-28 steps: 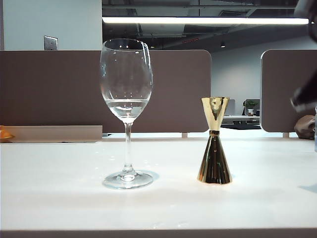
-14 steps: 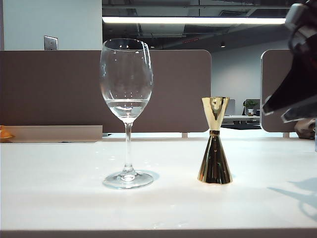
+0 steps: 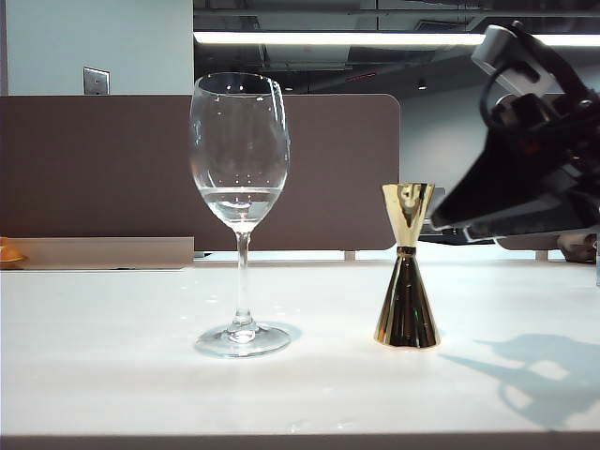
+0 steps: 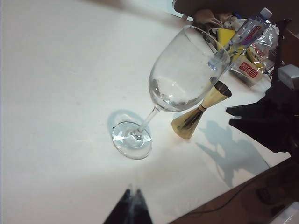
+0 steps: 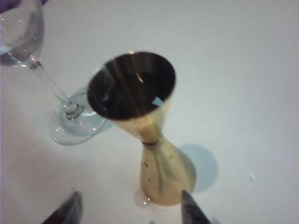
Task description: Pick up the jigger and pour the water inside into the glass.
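The gold jigger (image 3: 407, 272) stands upright on the white table (image 3: 112, 356), right of the stemmed glass (image 3: 240, 178). A little water (image 3: 241, 199) lies in the glass bowl. The jigger's upper cup (image 5: 131, 85) reflects dark inside, and I cannot make out liquid in it. My right gripper (image 3: 442, 223) hovers open just right of the jigger, at the height of its upper cup, touching nothing. In the right wrist view its tips (image 5: 130, 199) stand wide apart near the jigger's base (image 5: 163, 179). My left gripper (image 4: 133, 192) is shut and empty, well short of the glass foot (image 4: 132, 140).
A plastic bottle (image 4: 252, 29) and coloured packets (image 4: 250, 67) lie past the jigger at the table's far side. Brown partitions (image 3: 337, 169) stand behind the table. An orange object (image 3: 9, 253) sits at the far left. The right arm's shadow (image 3: 539, 370) falls on the table.
My right arm has swung in from the right edge toward the jigger, and its fingers now stand apart. Its shadow has spread across the table. Glass, jigger and left gripper have not moved.
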Controlling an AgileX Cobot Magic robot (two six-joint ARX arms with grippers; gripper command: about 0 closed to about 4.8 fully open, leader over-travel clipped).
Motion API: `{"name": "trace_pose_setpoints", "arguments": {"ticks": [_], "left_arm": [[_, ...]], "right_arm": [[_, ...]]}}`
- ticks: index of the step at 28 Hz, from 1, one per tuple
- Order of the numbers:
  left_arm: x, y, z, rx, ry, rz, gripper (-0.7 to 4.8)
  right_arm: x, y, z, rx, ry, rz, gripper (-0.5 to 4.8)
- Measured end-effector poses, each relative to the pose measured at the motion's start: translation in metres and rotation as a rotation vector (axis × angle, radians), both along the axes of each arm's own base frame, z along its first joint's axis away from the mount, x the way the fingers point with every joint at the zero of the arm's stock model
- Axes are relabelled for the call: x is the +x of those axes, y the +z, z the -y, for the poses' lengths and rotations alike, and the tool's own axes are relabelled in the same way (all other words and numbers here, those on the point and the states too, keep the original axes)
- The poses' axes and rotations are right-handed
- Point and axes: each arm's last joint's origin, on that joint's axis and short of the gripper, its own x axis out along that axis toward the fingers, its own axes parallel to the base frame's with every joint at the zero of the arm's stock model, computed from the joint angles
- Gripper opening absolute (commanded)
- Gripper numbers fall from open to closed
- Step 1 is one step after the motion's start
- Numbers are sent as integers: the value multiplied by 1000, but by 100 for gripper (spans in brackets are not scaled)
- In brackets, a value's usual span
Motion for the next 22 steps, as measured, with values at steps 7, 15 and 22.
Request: {"name": "trace_pose_setpoints", "arguments": {"ticks": [7,15,22], "left_arm": [[0,0,0,0,0,0,-2],[0,0,0,0,0,0,-2],[0,0,0,0,0,0,-3]], "right_arm": [[11,-9,-6,5,0,17,276],[18,-16,-9,6,1,21,285],[23,-18,-11,18,0,47,284]]}}
